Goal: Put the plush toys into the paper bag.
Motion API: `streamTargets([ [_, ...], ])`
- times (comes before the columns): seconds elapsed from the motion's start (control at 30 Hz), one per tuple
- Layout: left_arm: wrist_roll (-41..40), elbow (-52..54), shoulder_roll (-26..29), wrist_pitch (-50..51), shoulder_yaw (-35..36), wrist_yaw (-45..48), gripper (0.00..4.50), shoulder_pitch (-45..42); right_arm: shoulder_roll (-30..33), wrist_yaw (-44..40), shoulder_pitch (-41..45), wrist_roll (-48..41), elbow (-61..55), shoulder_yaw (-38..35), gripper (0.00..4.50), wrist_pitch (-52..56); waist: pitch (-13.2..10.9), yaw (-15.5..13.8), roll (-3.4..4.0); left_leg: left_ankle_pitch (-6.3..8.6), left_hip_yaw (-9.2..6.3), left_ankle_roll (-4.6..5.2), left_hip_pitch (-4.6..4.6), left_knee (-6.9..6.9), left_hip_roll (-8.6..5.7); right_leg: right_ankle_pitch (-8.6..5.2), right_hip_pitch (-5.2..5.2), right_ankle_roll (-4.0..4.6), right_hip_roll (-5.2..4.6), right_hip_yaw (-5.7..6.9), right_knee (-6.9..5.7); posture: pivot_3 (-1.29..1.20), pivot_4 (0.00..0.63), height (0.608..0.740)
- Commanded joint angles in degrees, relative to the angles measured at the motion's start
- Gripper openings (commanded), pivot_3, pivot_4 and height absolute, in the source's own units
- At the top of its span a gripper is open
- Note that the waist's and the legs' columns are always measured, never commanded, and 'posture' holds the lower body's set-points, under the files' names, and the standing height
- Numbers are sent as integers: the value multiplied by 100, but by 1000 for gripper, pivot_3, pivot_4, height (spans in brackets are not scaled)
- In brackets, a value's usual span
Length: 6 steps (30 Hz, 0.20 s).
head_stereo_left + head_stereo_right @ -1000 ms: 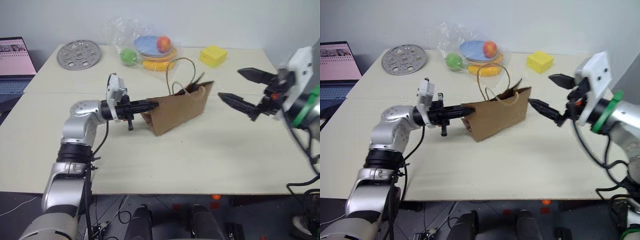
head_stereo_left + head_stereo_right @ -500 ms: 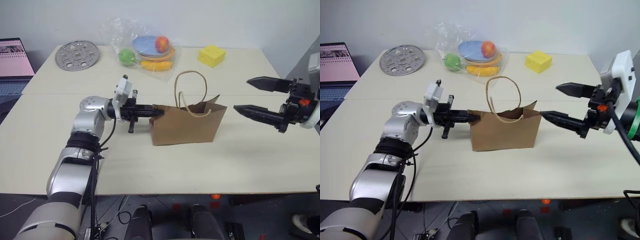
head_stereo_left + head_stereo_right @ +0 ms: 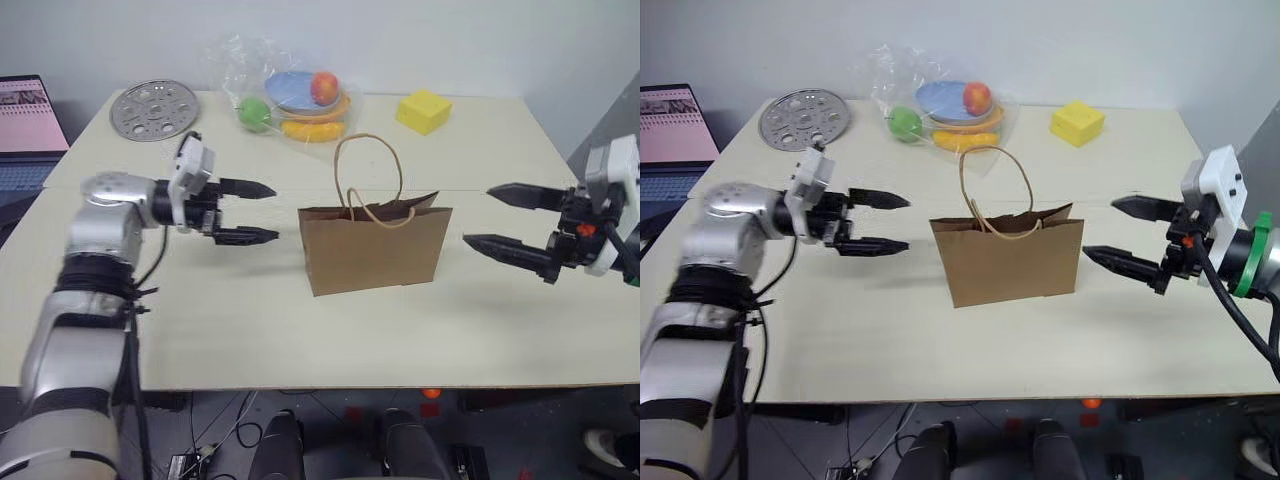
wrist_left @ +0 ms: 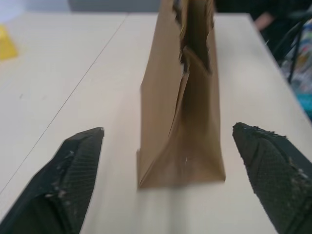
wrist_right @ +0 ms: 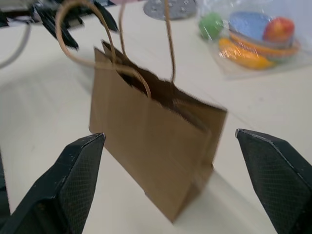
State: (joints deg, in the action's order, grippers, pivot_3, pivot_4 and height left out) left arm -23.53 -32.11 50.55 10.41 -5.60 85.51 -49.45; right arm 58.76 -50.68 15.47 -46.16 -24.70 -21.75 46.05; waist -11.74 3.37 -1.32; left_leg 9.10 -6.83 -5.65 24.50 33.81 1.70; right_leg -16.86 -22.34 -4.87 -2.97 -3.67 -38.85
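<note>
The brown paper bag [image 3: 375, 245] stands upright in the middle of the table, its cord handles [image 3: 368, 170] looping up above its open mouth. My left gripper [image 3: 274, 212] is open and hangs a short way off the bag's left end, pointing at it with nothing between the fingers. My right gripper [image 3: 477, 215] is open too, off the bag's right end and also pointing at it. In the left wrist view the bag's narrow end [image 4: 183, 107] stands apart from the fingers [image 4: 73, 165]. The plush toys are out of view, and the inside of the bag is hidden.
At the back lies a clear plastic bag [image 3: 300, 100] with plastic fruit and plates. A yellow block [image 3: 424, 110] sits to its right and a perforated metal disc [image 3: 155, 108] to its left. A laptop [image 3: 30, 115] stands beyond the table's left edge.
The bag went from tilted to upright. My left gripper, shut at the bag's left end, has opened and drawn back to the left. The right gripper sank slightly.
</note>
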Motion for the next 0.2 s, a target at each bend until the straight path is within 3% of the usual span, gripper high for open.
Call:
streamTargets([
  [0.03,-224,1322,299,715,606,-575,4476,404,156,-325,-170,329,207,-229,4500,-483,-1,-9,1,0,0,0,0,0,0,0,0,0,0,0,-2,0,150,740],
  [0.2,-63,1804,367,893,889,-999,4476,661,45,-440,-284,574,476,-159,4500,-804,-1,-46,0,-1,1,-1,-1,11,1,-5,3,-8,0,1,-2,0,150,740],
])
